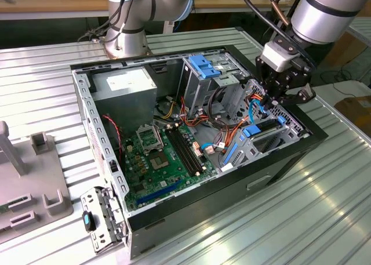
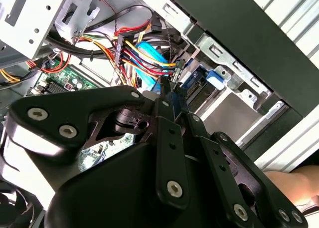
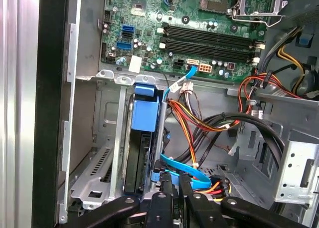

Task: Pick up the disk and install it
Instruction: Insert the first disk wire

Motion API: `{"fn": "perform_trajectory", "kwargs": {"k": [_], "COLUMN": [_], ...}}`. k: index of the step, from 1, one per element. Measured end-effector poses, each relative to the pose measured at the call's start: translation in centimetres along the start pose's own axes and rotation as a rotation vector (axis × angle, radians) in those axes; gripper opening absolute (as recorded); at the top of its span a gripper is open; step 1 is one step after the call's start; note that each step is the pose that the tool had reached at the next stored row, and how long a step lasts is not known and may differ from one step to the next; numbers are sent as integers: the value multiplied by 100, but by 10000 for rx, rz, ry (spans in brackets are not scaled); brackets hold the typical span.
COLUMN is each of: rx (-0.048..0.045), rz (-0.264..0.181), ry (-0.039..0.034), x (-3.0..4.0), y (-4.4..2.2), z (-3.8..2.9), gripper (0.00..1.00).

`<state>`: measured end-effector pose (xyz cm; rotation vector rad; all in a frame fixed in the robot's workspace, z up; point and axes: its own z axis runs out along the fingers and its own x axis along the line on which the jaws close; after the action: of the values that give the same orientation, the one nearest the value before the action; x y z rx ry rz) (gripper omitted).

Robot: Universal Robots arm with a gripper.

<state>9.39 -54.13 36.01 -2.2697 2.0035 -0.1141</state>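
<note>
Open from above across the whole computer case [image 1: 87,111], with clear room over the motherboard [image 1: 159,155]. Tight around the disk [image 3: 141,158], set in the corner bay between metal walls. Crowded just beside it by orange, yellow and red cables [image 3: 199,123] and a flat blue cable [image 3: 187,167], close under the gripper [image 3: 174,183]. Walled off toward the case's middle by the tall metal cage [image 1: 200,88]. Free in the bare bay slot [image 3: 97,148] between disk and black case wall.

Gripper [image 1: 275,97] hanging over drive bay at exterior view's right end of open computer case [image 1: 278,167]. Disk [image 1: 266,127] sitting in bay just below gripper, blue rails showing. Motherboard [image 1: 165,155] lying inside case. Case resting on ribbed tabletop [image 1: 290,218].
</note>
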Motion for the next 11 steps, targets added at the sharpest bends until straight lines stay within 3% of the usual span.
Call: {"fn": "perform_trajectory", "kwargs": {"k": [11], "rx": [5], "rz": [250], "ry": [34], "x": [-6], "y": [45], "z": [-5], "gripper": [18]}}
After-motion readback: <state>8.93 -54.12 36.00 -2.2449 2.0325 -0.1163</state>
